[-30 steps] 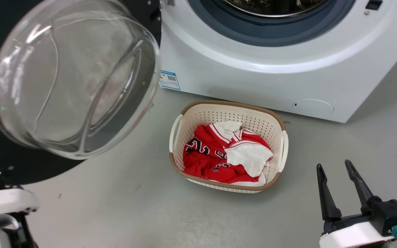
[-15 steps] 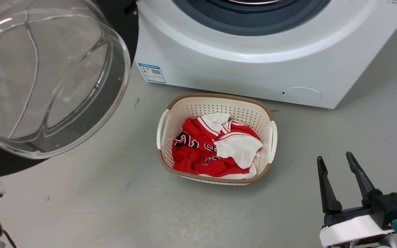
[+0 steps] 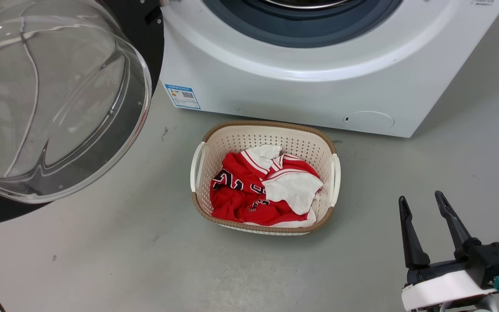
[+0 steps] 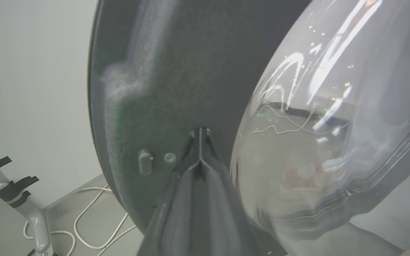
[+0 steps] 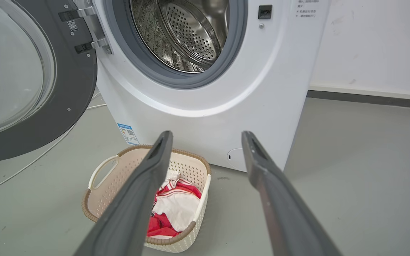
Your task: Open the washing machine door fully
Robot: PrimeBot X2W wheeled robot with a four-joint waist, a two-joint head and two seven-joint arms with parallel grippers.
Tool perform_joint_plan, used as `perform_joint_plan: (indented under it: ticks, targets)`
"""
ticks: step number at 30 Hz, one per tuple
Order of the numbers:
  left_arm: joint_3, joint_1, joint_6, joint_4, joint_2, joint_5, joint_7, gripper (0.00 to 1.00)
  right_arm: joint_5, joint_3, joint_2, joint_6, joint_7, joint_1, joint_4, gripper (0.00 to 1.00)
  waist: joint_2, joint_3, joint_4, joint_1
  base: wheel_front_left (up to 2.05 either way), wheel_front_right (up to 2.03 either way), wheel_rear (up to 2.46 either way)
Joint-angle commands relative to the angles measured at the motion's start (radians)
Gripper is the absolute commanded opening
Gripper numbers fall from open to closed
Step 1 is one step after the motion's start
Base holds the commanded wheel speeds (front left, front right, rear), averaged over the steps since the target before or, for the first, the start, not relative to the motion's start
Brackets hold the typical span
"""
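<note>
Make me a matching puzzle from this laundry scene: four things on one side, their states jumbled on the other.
Things:
1. washing machine door
2. laundry basket
3. right gripper
4. left gripper

States:
A. spread apart, holding nothing
B. swung open
C. pinched shut
D. holds red and white clothes

Pairs: 1-B, 2-D, 3-A, 4-C

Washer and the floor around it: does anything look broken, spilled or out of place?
Nothing stands out. The door hangs open with its glass unbroken. The basket stands upright with the clothes inside it. The floor has a few small dark marks, no spill.
</note>
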Motion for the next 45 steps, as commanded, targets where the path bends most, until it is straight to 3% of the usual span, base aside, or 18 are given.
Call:
perform_joint_plan:
  ticks: [1,15,26,36,37,38,39,40,45]
  targets:
    - [0.007,0.003,-0.002,0.001,0.01,0.009,-0.002,0.0,0.009,0.002,0.002,-0.001,-0.002,-0.008,0.002,1.0,0.0,-0.007,0.0,-0.0001,0.0,0.0,0.0]
    - [-0.058,0.153,-0.051,-0.15,-0.046,0.06,-0.002,0.0,0.051,0.013,0.002,-0.001,-0.002,0.033,0.008,1.0,0.0,-0.144,-0.02,-0.0001,0.0,0.0,0.0]
    - [-0.242,0.343,-0.059,-0.406,-0.191,0.102,-0.002,0.0,0.079,-0.011,0.001,-0.001,-0.002,0.07,-0.032,1.0,0.0,-0.241,-0.065,-0.0001,0.0,0.0,0.0]
    - [-0.387,0.468,-0.035,-0.519,-0.238,0.07,-0.002,0.0,0.07,-0.009,0.001,-0.001,-0.002,0.109,-0.091,1.0,0.0,-0.275,-0.15,-0.0001,0.0,0.0,0.0]
    - [-0.403,0.476,-0.032,-0.519,-0.24,0.064,-0.002,0.09,0.07,-0.008,0.001,-0.001,-0.002,0.11,-0.096,1.0,0.0,-0.276,-0.157,-0.0001,0.0,0.0,0.0]
    - [-0.416,0.481,-0.025,-0.519,-0.241,0.058,-0.002,0.31,0.071,-0.006,0.001,-0.001,-0.002,0.113,-0.1,1.0,0.0,-0.278,-0.162,-0.0001,0.0,0.0,0.0]
    - [-0.431,0.487,-0.019,-0.516,-0.242,0.051,-0.002,0.57,0.07,-0.004,0.001,-0.001,-0.002,0.117,-0.105,1.0,0.0,-0.279,-0.168,-0.0001,0.0,0.0,0.0]
    - [-0.447,0.491,-0.015,-0.512,-0.243,0.048,-0.002,1.0,0.07,-0.004,0.001,-0.001,-0.002,0.121,-0.109,1.0,0.0,-0.281,-0.173,-0.0001,0.0,0.0,0.0]
    - [-0.531,0.501,0.001,-0.495,-0.244,0.016,-0.002,1.0,0.07,0.005,0.001,-0.001,-0.002,0.136,-0.118,1.0,0.0,-0.284,-0.197,-0.0001,0.0,0.0,0.0]
